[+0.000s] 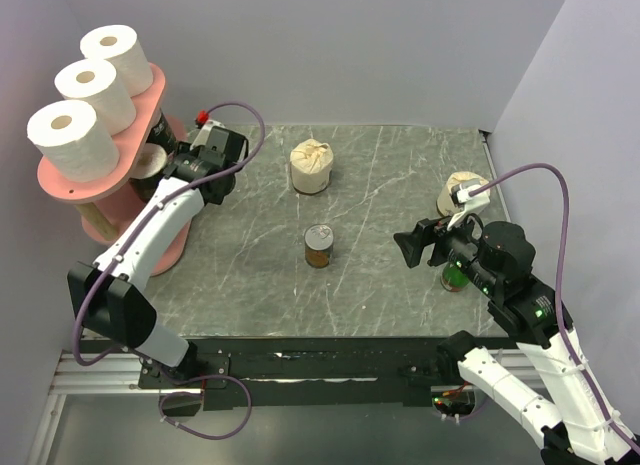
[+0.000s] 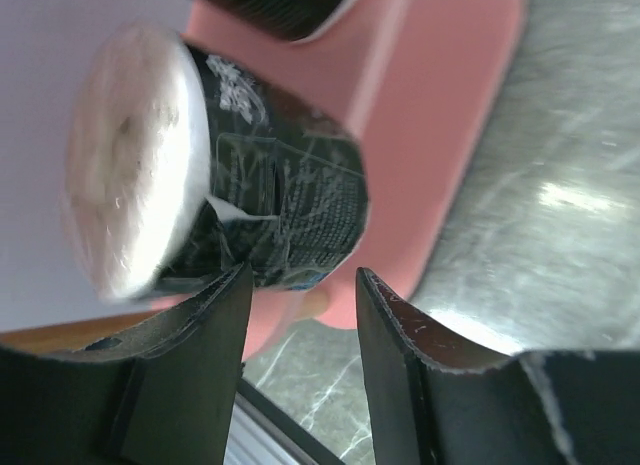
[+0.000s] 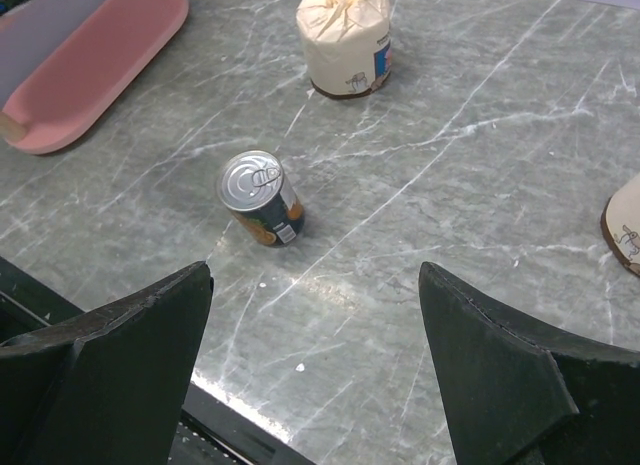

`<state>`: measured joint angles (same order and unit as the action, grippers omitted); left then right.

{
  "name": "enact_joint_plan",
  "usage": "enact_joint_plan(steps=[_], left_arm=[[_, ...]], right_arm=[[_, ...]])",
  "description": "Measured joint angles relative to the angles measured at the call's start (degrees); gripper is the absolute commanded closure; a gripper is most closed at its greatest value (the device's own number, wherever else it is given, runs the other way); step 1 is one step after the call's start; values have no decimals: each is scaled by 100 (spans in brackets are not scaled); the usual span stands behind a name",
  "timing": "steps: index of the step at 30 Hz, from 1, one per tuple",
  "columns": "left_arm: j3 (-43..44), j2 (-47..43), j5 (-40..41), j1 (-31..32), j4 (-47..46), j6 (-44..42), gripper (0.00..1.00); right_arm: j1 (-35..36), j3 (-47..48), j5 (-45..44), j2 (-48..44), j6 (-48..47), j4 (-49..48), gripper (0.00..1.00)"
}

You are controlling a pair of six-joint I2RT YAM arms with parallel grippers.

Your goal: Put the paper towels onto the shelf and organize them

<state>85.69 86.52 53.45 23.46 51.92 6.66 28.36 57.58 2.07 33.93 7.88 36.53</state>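
the left gripper (image 2: 302,275) sat jaws-apart and empty just below the black-wrapped paper towel roll (image 2: 280,185) on the pink oval shelf (image 2: 440,135), upper left of frame, axis left-right

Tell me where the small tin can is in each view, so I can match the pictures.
Top external: the tin can stands near the centre, below the cream-wrapped roll.
Left wrist: not in it.
Right wrist: the tin can is left of centre.
Shared landmark: the pink shelf, left in top external, upper left in right wrist, upper middle in left wrist.
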Motion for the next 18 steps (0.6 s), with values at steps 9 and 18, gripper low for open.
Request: enact_joint_plan(steps=[9,18], left_arm=[[2,37,151,-531,92,179,46],[28,144,223,-791,118,254,45]], right_arm=[[0,0,57,-4,-2,42,9],[0,0,146,-2,61,33,9]])
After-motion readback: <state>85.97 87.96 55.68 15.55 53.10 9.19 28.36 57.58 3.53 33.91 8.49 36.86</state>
